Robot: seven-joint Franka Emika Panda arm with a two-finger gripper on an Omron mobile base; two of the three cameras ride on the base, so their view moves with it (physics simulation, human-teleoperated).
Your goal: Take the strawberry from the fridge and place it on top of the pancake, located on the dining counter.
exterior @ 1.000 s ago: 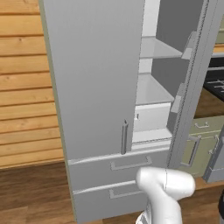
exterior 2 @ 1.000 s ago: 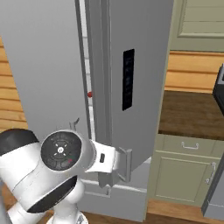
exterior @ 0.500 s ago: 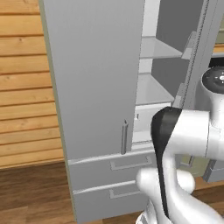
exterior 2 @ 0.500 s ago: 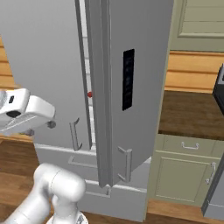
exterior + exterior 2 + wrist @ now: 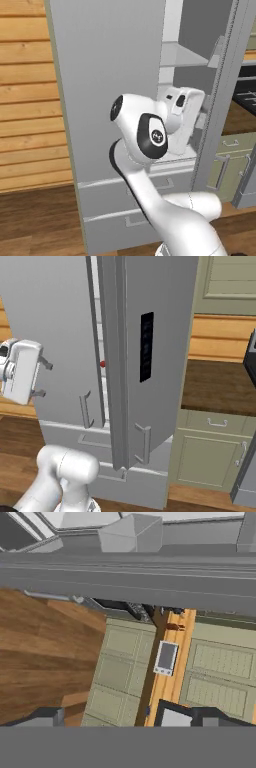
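Claw [image 5: 41, 377] wide apart, empty, raised at fridge [image 5: 110, 75] front by open right door [image 5: 150, 356]. Strawberry [image 5: 102, 363] sits near front edge of middle shelf, seen through door gap. We judge step as reach-in, grasp not yet begun. Next we need claw turned into opening, level with that shelf. Open door edge and shelf [image 5: 182, 57] above crowd path; green cabinets [image 5: 210, 453] stand right.

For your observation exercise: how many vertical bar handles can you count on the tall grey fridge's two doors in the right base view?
2: one slim grey bar handle low on the closed left door, the other near the open right door's bottom edge. Others may be hidden.
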